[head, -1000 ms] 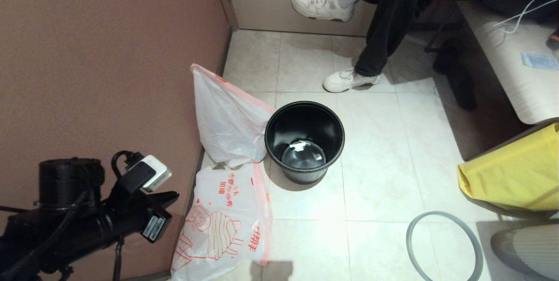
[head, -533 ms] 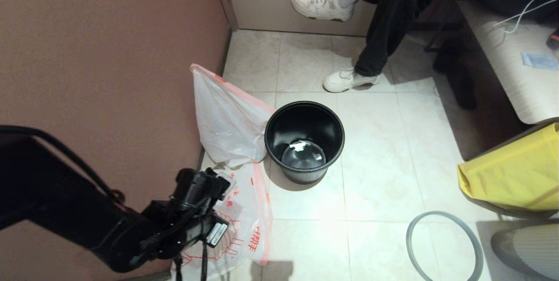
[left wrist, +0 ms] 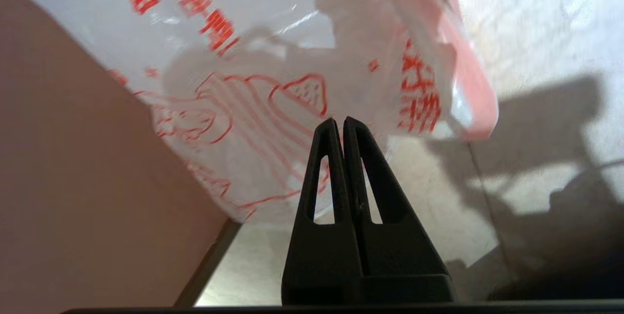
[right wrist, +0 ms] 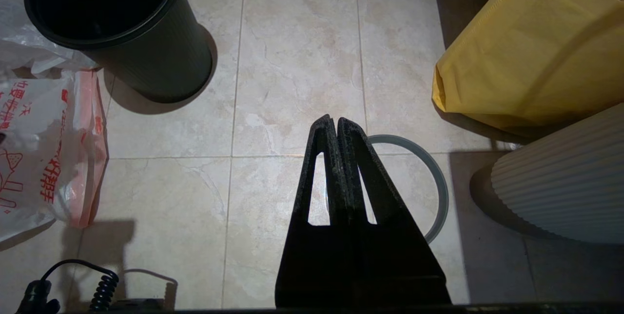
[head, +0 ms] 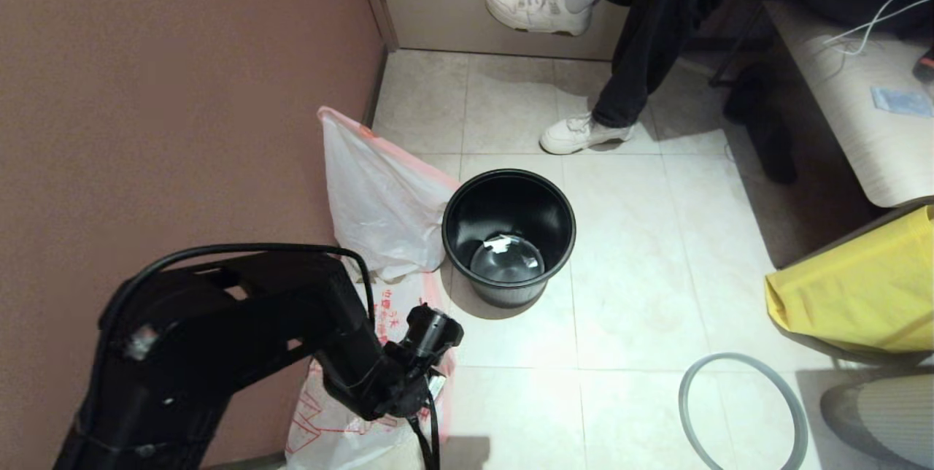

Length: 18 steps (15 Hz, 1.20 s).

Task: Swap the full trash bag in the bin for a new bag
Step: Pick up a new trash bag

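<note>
Left arm reaching forward-down, left gripper [left wrist: 339, 121] hovering over new bag [left wrist: 273, 89], fingers pressed together, pinching nothing. New bag lying on floor just beside bin [head: 508, 236]. Full trash bag [head: 379, 200] leaning against bin. Right gripper [right wrist: 331, 120] hanging over grey ring [right wrist: 436, 182], fingers pressed together.

Full trash bag [head: 379, 200] left of bin [head: 508, 236]

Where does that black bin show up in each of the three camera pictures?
Head view: the bin stands mid-floor, open and unlined.
Left wrist view: not in it; only the printed bag shows.
Right wrist view: the bin sits in the corner, beside that bag.
Shared landmark: the printed bag's red characters.
</note>
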{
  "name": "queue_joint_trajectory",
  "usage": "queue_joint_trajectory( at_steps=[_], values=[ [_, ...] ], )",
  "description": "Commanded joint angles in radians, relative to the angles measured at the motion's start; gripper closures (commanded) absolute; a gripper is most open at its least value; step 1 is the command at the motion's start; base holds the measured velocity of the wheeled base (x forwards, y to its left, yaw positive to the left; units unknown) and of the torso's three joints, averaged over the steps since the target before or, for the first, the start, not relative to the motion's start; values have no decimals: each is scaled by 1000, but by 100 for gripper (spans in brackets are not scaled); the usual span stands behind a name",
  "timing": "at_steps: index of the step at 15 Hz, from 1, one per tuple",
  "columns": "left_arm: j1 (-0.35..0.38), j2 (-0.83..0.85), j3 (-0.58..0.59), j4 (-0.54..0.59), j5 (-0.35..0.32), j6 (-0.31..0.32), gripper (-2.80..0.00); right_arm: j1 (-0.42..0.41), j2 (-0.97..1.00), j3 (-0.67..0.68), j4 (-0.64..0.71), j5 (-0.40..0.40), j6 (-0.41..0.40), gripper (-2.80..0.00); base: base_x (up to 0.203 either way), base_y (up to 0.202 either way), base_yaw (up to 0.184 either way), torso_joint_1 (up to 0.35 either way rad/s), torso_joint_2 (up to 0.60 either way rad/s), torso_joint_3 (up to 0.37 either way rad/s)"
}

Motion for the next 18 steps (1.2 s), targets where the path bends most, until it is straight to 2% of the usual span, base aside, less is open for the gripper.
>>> queue_joint_trajectory(
  at_steps=[1,2,3,5,7,9,11,14,18],
  values=[
    [-4,102,-80,11,4,-24,0,0,0,0,0,0,0,0,0,0,0,0,0,0],
    [-9,111,-138,66,5,-79,0,0,0,0,-1,0,0,0,0,0,0,0,0,0],
    [-11,114,-200,190,5,-132,-280,0,0,0,-1,0,0,0,0,0,0,0,0,0],
    [-12,113,-327,435,-30,-240,-280,0,0,0,-1,0,0,0,0,0,0,0,0,0],
    [-4,124,-452,624,-94,-309,-280,0,0,0,-1,0,0,0,0,0,0,0,0,0],
    [8,156,-553,740,-115,-347,-280,0,0,0,0,0,0,0,0,0,0,0,0,0],
    [33,215,-655,856,-121,-355,-280,0,0,0,0,0,0,0,0,0,0,0,0,0],
    [82,308,-766,950,-145,-357,-280,0,0,0,-2,0,0,0,0,0,0,0,0,0],
    [111,419,-889,953,-169,-373,-280,0,0,0,0,0,0,0,0,0,0,0,0,0]
  ],
)
